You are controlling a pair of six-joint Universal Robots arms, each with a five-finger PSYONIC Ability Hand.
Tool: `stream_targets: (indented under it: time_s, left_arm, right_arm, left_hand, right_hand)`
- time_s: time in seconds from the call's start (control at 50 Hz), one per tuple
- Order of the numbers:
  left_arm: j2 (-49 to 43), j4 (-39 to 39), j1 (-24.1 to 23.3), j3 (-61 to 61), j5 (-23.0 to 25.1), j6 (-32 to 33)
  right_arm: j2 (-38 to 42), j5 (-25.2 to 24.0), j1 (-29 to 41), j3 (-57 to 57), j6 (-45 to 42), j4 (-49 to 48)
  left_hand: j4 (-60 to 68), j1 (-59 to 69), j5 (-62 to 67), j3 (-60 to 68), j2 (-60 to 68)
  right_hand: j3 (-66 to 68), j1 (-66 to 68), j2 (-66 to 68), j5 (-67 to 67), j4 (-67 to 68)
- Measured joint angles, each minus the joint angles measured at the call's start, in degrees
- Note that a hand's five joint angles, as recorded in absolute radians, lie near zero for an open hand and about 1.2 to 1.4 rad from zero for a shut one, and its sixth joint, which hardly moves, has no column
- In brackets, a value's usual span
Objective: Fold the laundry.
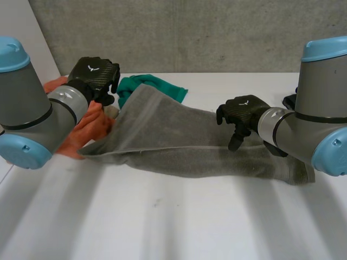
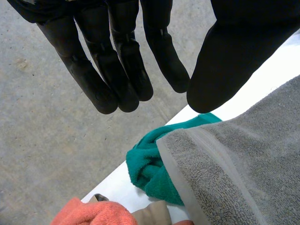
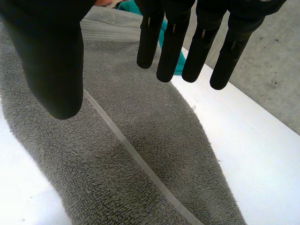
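your left arm [image 1: 32, 119] comes in at the left, and your left hand [image 1: 95, 78] is up at the far left end of the cloths, just beside the raised corner of the grey towel [image 1: 184, 146]. in its wrist view the fingers [image 2: 117, 75] are straight and held away from the thumb with nothing between them, so that hand is only partly open and grips nothing. the towel's hemmed corner sits below the thumb, apart from it. beside that hand you have an orange cloth [image 1: 89, 127] bunched on the white table [image 1: 162, 222], with a bit of beige cloth [image 2: 150, 213] against it. a teal cloth [image 1: 157, 86] lies crumpled near the table's far edge, partly under the towel's corner. the towel is your laundry piece. it runs across the middle of the table from the orange cloth to under your right arm [image 1: 320, 119], its left end rising toward the left hand, the rest lying flat with a hem stripe along its length. your right hand [image 1: 244, 114] hangs over the towel's right half, fingers pointing down. its wrist view shows the fingers [image 3: 171, 51] straight and side by side, thumb off to one side, so it is open with hold of nothing. you can't tell whether the fingertips touch the terry. a grey concrete wall [image 1: 217, 32] stands behind the table.
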Motion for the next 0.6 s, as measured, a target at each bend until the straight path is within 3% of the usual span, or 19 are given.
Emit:
stream_targets:
  time_s: [0.02,0.04,0.06,0.08,0.1,0.12,0.22,0.34,0.54,0.6]
  left_arm:
    - [-0.19,-0.22,0.03,0.31,-0.04,-0.19]
    - [-0.52,-0.61,0.07,0.79,-0.05,-0.51]
    - [-0.77,-0.96,0.1,1.2,-0.06,-0.78]
    - [-0.94,-1.19,0.12,1.47,-0.08,-0.97]
    - [-1.47,-1.98,0.2,2.3,-0.1,-1.53]
    - [-1.72,-2.42,0.24,2.71,-0.1,-1.81]
    - [-2.38,-4.47,0.51,4.05,0.05,-2.79]
    - [-1.33,-6.71,0.87,3.93,0.19,-3.01]
    - [2.42,-12.59,2.42,-1.04,0.44,0.35]
    - [1.73,-13.16,3.1,-4.04,1.37,5.31]
  right_arm:
    - [-0.02,0.16,0.32,-0.18,0.58,0.34]
    - [-0.1,0.39,0.91,-0.49,1.56,1.0]
    - [-0.13,0.66,1.37,-0.72,2.41,1.5]
    - [-0.15,0.85,1.73,-0.88,3.08,1.89]
    - [-0.24,1.32,2.65,-1.23,4.69,2.9]
    - [-0.32,1.67,3.16,-1.4,5.66,3.46]
    - [-0.66,2.81,4.33,-1.42,8.03,4.59]
    - [-1.17,4.09,3.46,-0.96,5.06,3.49]
    - [-1.82,10.41,-1.12,-0.2,-11.91,1.2]
    - [-0.74,11.94,-2.69,0.42,-17.43,0.18]
  left_hand:
    - [-1.31,-1.96,-1.3,-1.29,-2.08]
    - [-15.05,-17.51,-15.08,-14.79,-16.19]
    - [-21.52,-24.93,-21.52,-21.09,-22.57]
    - [-21.52,-24.93,-21.52,-21.09,-22.57]
    - [-39.22,-43.35,-38.71,-38.37,-39.45]
    - [-43.98,-46.96,-43.16,-43.14,-43.25]
    - [-48.27,-48.33,-46.84,-47.73,-47.61]
    - [-48.27,-48.33,-46.84,-47.73,-47.66]
    - [-48.06,-47.81,-46.7,-47.56,-47.35]
    - [-45.4,-44.72,-45.27,-45.41,-44.88]
  right_hand:
    - [-5.48,-5.28,0.0,-5.14,-5.41]
    - [-13.01,-12.99,0.01,-12.19,-13.18]
    - [-16.33,-16.29,0.02,-14.8,-16.07]
    - [-17.89,-17.77,0.02,-16.54,-18.0]
    - [-20.2,-19.95,0.05,-18.43,-20.19]
    - [-20.71,-20.11,0.05,-18.49,-20.64]
    - [-20.8,-20.11,0.09,-18.49,-20.97]
    - [-20.49,-19.89,0.09,-18.36,-20.72]
    - [-13.67,-13.9,0.1,-12.2,-14.2]
    - [-11.77,-11.85,0.1,-10.09,-12.16]
